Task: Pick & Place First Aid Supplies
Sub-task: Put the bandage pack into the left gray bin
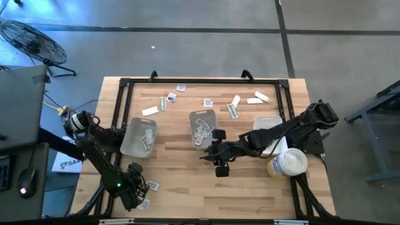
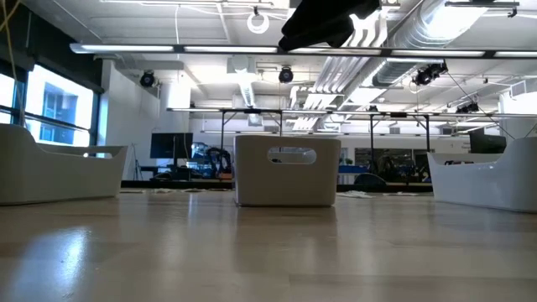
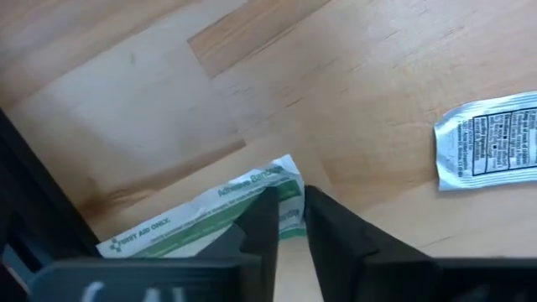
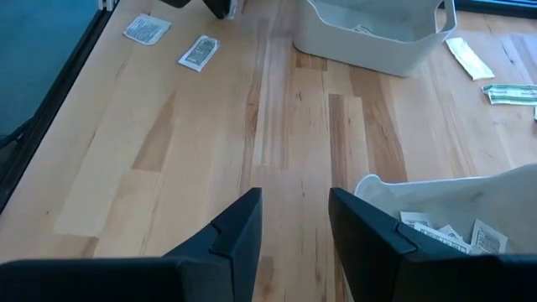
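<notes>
First aid supplies, small flat packets, are scattered across the pale wooden bench [image 1: 181, 187] and heaped in the grey rectangular middle tray [image 1: 203, 129]. Beside that tray the right pincer [image 4: 294, 231] is held open and empty. At the bench's near left corner, the left pincer [image 3: 289, 222] is nearly closed over a green-white adhesive-bandage strip [image 3: 201, 216]; a silver printed sachet [image 3: 491, 141] lies nearby.

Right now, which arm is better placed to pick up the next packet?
Left. The left gripper is down at the green-white strip, fingers nearly closed around its edge. The right gripper hangs open over bare table beside the middle tray.
</notes>
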You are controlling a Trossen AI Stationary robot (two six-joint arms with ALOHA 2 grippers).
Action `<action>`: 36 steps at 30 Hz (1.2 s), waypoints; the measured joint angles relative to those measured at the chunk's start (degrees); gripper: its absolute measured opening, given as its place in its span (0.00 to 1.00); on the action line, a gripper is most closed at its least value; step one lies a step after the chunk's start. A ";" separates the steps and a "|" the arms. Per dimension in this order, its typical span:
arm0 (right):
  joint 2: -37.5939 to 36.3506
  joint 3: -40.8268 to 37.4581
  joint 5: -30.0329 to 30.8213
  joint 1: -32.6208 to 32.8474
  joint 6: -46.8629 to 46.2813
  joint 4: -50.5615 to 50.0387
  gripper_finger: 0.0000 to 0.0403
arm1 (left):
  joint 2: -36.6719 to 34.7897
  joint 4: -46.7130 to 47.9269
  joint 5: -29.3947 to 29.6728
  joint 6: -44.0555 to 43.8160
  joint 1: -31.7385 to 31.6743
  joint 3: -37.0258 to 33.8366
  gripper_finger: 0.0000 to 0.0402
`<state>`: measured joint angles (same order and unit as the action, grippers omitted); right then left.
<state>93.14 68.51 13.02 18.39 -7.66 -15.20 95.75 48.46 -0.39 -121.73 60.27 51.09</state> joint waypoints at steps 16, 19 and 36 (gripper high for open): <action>0.02 -0.02 0.07 -0.01 0.09 0.01 0.33 | -4.94 5.14 5.27 7.88 0.24 1.97 0.00; 0.02 -0.02 0.07 -0.35 0.15 0.00 0.33 | -7.35 11.01 8.83 13.96 0.15 5.28 0.00; 0.02 -0.02 3.25 -0.42 0.63 0.02 0.33 | -13.24 40.73 25.36 58.91 -8.13 21.84 0.00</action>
<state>93.17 68.49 16.27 17.98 -7.03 -15.18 82.51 89.18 24.97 -62.83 52.14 72.93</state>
